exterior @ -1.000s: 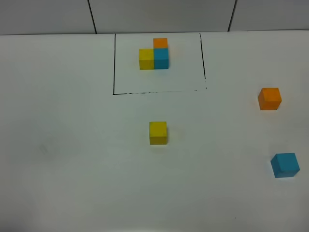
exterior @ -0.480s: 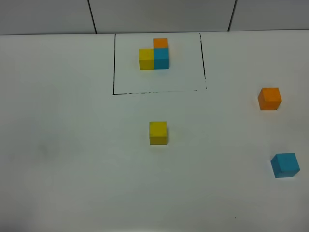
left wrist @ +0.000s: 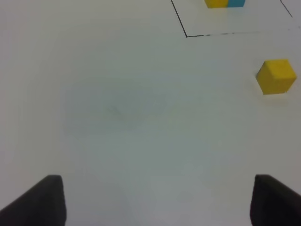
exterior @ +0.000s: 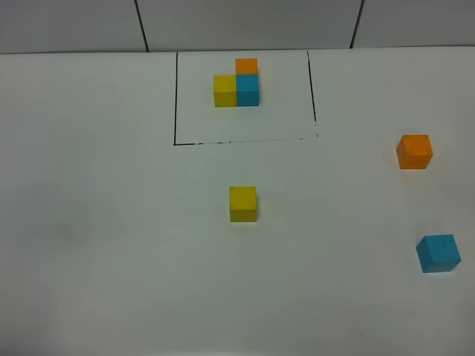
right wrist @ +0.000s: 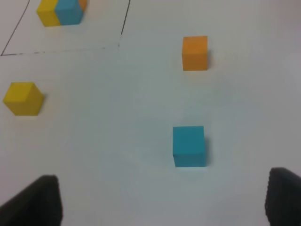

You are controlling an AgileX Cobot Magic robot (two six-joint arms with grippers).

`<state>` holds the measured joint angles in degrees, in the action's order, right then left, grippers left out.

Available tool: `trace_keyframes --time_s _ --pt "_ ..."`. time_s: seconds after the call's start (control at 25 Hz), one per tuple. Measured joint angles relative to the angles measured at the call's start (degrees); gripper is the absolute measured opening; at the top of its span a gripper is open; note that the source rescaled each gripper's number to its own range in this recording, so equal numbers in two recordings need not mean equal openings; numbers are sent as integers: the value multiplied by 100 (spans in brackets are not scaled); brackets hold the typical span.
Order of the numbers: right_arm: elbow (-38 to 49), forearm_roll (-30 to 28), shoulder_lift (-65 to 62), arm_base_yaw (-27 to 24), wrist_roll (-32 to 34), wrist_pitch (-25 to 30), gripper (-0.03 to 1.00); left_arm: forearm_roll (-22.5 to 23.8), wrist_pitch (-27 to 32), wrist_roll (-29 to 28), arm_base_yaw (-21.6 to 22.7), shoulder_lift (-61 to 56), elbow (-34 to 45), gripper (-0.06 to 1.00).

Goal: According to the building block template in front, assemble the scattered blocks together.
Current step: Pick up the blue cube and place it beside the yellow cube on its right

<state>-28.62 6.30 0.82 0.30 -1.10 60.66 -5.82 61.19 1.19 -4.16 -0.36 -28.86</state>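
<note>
The template is an L of yellow, blue and orange cubes inside a black drawn rectangle at the back of the white table. The loose yellow cube sits mid-table; it also shows in the left wrist view and the right wrist view. The loose orange cube and sky-blue cube lie at the right, also seen in the right wrist view as orange and blue. My left gripper and right gripper are open and empty, with fingertips wide apart above the table. Neither shows in the exterior view.
The white table ends at a grey tiled wall behind the template. The black frame line runs between the template and the loose yellow cube.
</note>
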Motion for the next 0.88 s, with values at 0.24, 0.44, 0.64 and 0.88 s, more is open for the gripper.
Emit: trace_keyframes --time_s 0.24,0.44,0.64,0.88 --pt "0 0 0 0 0 0 75 0 0 0 5 0 8 81" --pt "0 0 0 0 0 0 75 0 6 0 5 0 8 81" --pt "0 0 0 0 0 0 75 0 6 0 10 0 8 81" --pt "0 0 0 0 2 0 75 0 6 0 10 0 8 81"
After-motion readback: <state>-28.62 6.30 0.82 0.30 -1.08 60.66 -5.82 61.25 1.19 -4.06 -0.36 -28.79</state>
